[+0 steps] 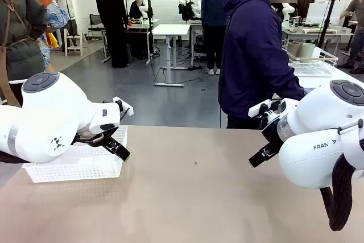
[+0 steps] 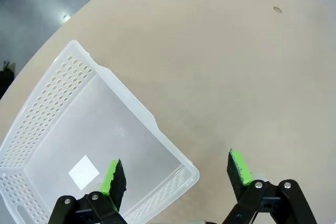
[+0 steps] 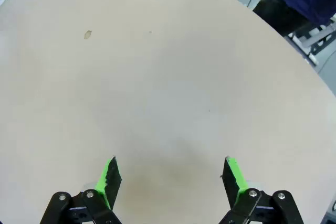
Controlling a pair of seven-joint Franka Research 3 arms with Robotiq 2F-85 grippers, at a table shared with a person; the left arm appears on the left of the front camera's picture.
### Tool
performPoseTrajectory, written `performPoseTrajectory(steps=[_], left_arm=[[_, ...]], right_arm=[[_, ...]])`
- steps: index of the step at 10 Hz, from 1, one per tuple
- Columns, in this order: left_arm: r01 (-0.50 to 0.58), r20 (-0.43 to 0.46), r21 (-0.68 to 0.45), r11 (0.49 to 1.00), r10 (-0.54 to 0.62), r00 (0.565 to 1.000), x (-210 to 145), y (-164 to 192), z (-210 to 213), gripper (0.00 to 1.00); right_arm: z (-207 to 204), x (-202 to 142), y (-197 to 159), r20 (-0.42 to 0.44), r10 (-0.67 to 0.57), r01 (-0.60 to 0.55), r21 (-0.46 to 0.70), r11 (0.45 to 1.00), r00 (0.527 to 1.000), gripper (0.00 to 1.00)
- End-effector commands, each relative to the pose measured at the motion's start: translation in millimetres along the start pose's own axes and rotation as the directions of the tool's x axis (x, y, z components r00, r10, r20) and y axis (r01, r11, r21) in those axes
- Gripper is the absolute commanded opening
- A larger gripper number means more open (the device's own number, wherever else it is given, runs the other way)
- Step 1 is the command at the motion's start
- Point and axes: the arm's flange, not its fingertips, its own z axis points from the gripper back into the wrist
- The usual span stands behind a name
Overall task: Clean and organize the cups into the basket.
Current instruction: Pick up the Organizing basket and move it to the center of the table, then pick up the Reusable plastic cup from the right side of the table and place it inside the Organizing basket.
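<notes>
Beige table (image 1: 199, 197) holds the basket (image 2: 126, 95) (white square (image 2: 84, 171) on its floor); left end effector (image 2: 176, 170) and right end effector (image 3: 171, 174) gape wide.

We find the basket (image 1: 68, 169) partly hidden behind the left arm (image 1: 51, 118); in the left wrist view the bottom edge cuts off its corner.

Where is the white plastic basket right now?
In the front view the basket sits on the left side of the table, partly under the left gripper.
</notes>
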Motion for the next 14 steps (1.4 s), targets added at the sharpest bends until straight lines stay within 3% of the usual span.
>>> performPoseTrajectory(steps=[1, 14], left_arm=[[0.0, 0.0, 0.0, 1.0, 0.0, 1.0, 0.0, -0.1, 0.0, 1.0], [0.0, 0.0, 0.0, 1.0, 0.0, 1.0, 0.0, -0.1, 0.0, 1.0]], right_arm=[[0.0, 0.0, 0.0, 0.0, 0.0, 0.0, 0.0, 1.0, 1.0, 1.0], [0.0, 0.0, 0.0, 0.0, 0.0, 0.0, 0.0, 1.0, 1.0, 1.0]])
